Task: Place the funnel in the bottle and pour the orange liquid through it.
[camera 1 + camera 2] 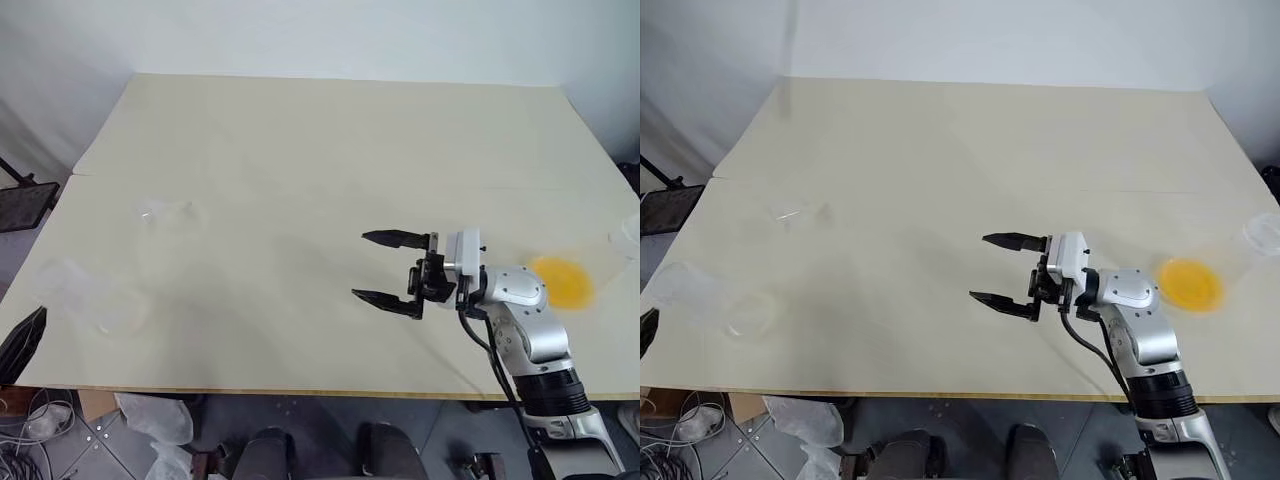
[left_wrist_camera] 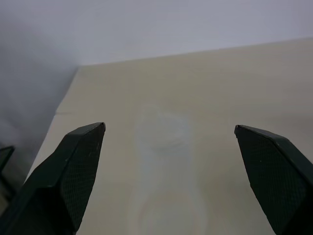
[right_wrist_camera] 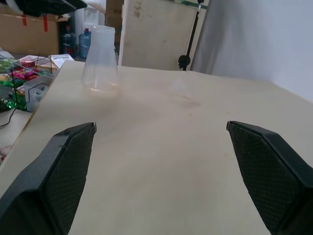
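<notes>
Nearest the camera, at 8 o'clock on the counter's (image 1: 300, 150) front edge, the left gripper (image 2: 168, 134) shows as a dark fingertip with nothing in it; from its wrist the jaws stand spread wide.

Just past it, near the counter's left edge at 9 o'clock, stands the bottle (image 1: 95, 295), clear and faint against the pale surface, upright on its wide base. From the right wrist it shows plainly as a flask with a narrow neck.

Beyond the bottle, toward 10 o'clock, the funnel (image 1: 165, 212) rests on the counter, well apart from the bottle and barely visible.

Right of centre, at about 4 o'clock, the right gripper (image 1: 385, 268) hangs over bare counter, pointing toward the left side. Its jaws are spread wide and hold nothing.

Behind that arm's wrist, at 3 o'clock near the right edge, the orange liquid (image 1: 562, 282) shows as a bright yellow-orange round patch. What holds it cannot be made out clearly.
</notes>
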`<state>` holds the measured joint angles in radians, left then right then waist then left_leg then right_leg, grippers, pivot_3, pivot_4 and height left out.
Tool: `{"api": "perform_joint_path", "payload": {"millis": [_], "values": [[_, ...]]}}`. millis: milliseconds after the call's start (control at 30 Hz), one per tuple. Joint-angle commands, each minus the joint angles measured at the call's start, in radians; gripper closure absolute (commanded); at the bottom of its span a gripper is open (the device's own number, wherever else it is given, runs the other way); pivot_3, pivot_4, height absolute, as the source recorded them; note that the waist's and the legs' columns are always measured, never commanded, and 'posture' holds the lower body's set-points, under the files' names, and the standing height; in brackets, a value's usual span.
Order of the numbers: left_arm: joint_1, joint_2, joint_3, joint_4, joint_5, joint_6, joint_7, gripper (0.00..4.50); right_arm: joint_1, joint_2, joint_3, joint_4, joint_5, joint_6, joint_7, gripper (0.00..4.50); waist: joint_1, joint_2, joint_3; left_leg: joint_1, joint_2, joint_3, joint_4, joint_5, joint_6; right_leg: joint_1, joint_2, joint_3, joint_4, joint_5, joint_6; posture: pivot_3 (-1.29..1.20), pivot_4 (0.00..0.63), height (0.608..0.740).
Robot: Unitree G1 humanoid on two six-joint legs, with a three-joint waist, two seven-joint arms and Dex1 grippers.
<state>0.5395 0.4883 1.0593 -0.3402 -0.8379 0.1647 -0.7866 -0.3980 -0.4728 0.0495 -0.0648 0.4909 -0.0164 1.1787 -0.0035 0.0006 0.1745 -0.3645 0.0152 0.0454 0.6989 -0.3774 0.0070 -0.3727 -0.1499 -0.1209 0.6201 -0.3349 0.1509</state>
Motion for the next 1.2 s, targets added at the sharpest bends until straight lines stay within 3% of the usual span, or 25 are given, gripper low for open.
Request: {"api": "perform_joint_path", "payload": {"millis": [33, 400, 667, 933, 1133, 1200], "values": [[0.075, -0.048, 0.054, -0.029, -0.025, -0.019, 0.004, 0.00, -0.020, 0.010, 0.004, 0.001, 0.006, -0.009, 0.015, 0.02, -0.001, 0.000, 0.000, 0.000, 0.000, 0.000, 0.000, 0.000, 0.000, 0.000, 0.000, 0.000, 0.000, 0.000, 0.000, 0.00, 0.150, 0.740], [0.097, -0.120, -0.033, 0.046, 0.048, -0.111, -0.021, 0.00, -0.041, 0.021, 0.018, 0.030, -0.011, -0.025, 0.041, 0.02, 0.001, -0.001, 0.000, 0.000, 0.000, 0.001, 0.000, -0.001, 0.001, 0.000, 0.000, 0.001, 0.000, 0.000, 0.000, 0.00, 0.150, 0.740], [-0.007, -0.059, -0.134, -0.070, 0.004, 0.012, 0.147, 0.00, -0.042, 0.017, 0.008, 0.010, -0.007, 0.000, 0.029, 0.02, -0.001, -0.002, 0.000, 0.000, 0.001, 0.000, 0.000, -0.001, 0.001, 0.000, 0.000, 0.001, 0.001, 0.000, 0.000, 0.00, 0.150, 0.740], [-0.147, 0.057, -0.217, 0.000, 0.068, 0.094, 0.239, 0.00, -0.012, 0.016, 0.010, -0.046, -0.001, 0.028, 0.006, 0.02, -0.001, -0.001, 0.000, 0.001, 0.000, 0.001, 0.000, 0.000, 0.001, 0.000, 0.000, 0.001, 0.001, 0.000, 0.000, 0.00, 0.150, 0.740], [-0.220, 0.091, -0.260, 0.046, 0.100, 0.117, 0.251, 0.00, 0.018, 0.014, 0.000, -0.076, -0.004, 0.036, -0.031, 0.02, -0.002, -0.002, 0.000, 0.001, 0.000, 0.001, 0.000, -0.001, 0.001, 0.000, 0.000, 0.000, 0.002, 0.000, 0.000, 0.00, 0.150, 0.740], [-0.241, 0.102, -0.265, 0.070, 0.130, 0.116, 0.266, 0.40, 0.026, 0.014, -0.001, -0.085, -0.005, 0.037, -0.041, 0.00, -0.003, -0.002, 0.000, 0.001, 0.000, 0.001, 0.000, -0.001, 0.000, 0.000, 0.000, 0.001, 0.001, 0.000, 0.000, 0.00, 0.150, 0.740]]}}
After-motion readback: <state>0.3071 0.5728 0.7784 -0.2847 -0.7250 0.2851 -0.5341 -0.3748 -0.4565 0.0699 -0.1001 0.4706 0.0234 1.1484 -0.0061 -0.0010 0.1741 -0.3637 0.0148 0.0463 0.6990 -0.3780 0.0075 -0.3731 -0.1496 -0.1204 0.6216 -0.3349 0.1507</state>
